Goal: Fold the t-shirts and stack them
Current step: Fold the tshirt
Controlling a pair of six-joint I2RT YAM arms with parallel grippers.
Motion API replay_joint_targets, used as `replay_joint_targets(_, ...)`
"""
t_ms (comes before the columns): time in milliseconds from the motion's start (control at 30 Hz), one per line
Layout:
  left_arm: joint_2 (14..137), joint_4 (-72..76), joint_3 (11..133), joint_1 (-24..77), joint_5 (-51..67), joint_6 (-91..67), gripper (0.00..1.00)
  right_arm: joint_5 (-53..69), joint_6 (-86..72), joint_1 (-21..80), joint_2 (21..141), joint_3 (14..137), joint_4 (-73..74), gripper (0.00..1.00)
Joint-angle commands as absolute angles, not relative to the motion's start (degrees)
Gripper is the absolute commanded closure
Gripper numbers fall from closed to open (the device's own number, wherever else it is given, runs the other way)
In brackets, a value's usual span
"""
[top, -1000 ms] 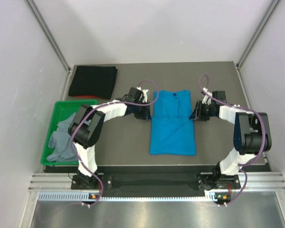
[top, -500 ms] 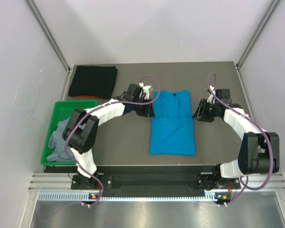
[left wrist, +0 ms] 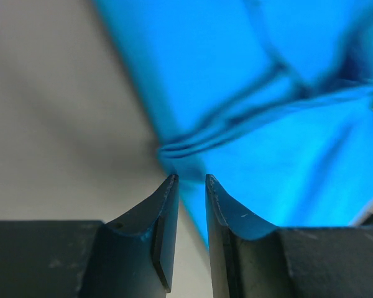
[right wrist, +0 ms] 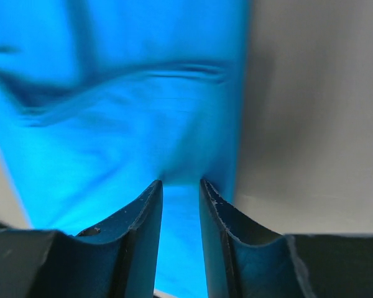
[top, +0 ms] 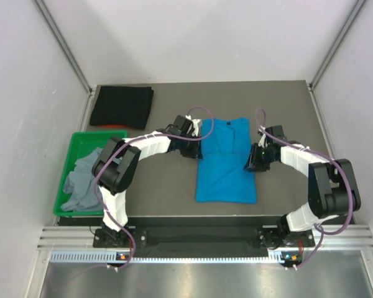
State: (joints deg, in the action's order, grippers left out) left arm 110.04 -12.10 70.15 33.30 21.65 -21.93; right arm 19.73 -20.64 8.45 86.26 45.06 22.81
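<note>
blue t-shirt (top: 227, 160) edges under both jaws

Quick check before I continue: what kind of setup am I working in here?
Probably a lab test cell for laundry folding: a grey table boxed in by white panels, a blue t-shirt laid out, and a green bin of clothes.

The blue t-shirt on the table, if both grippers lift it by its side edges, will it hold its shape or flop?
The blue t-shirt will probably sag in the middle: it lies flat with soft wrinkles and thin stacked layers at its edge. It looks light. The folded layers may slide apart, since the left gripper and right gripper would pinch only the edges.
</note>
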Motion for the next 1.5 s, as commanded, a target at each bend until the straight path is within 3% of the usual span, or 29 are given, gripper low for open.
replay_joint_targets(0, 112.1, -13.5, 72.0, 32.6, 14.9, -22.4, 0.71, 14.6, -20.4, 8.3, 87.4, 43.9, 21.1, 0.7)
replay_joint_targets(200, 110.3, -15.2, 72.3, 30.9, 13.4, -24.4, 0.74, 11.3, -20.9, 8.3, 83.3, 46.3, 27.6, 0.69)
replay_joint_targets(333, 105.8, -18.7, 73.6, 30.9, 13.4, -23.5, 0.68, 6.9, -26.9, 8.4, 76.7, 47.4, 34.7, 0.56)
replay_joint_targets(400, 102.8, -20.9, 73.3, 30.9, 14.7, -22.9, 0.66, 4.6, -31.6, 8.4, 73.0, 45.9, 39.0, 0.55)
replay_joint_targets(567, 93.4, -20.4, 62.8, 32.0, 22.5, -23.7, 0.65, 8.4, -39.7, 8.6, 64.2, 37.6, 41.3, 0.55)
replay_joint_targets(867, 78.6, -7.0, 40.0, 39.9, 21.4, -37.7, 0.58, 6.0, -49.2, 8.7, 49.1, 25.6, 46.1, 0.56)
replay_joint_targets(1067, 78.7, -2.4, 36.7, 45.0, 16.6, -42.9, 0.54, 11.2, -50.1, 9.4, 47.7, 20.7, 40.3, 0.59)
replay_joint_targets(1467, 80.5, -1.5, 36.7, 46.8, 14.4, -45.3, 0.54, 7.2, -51.2, 9.8, 43.9, 23.0, 46.6, 0.59)
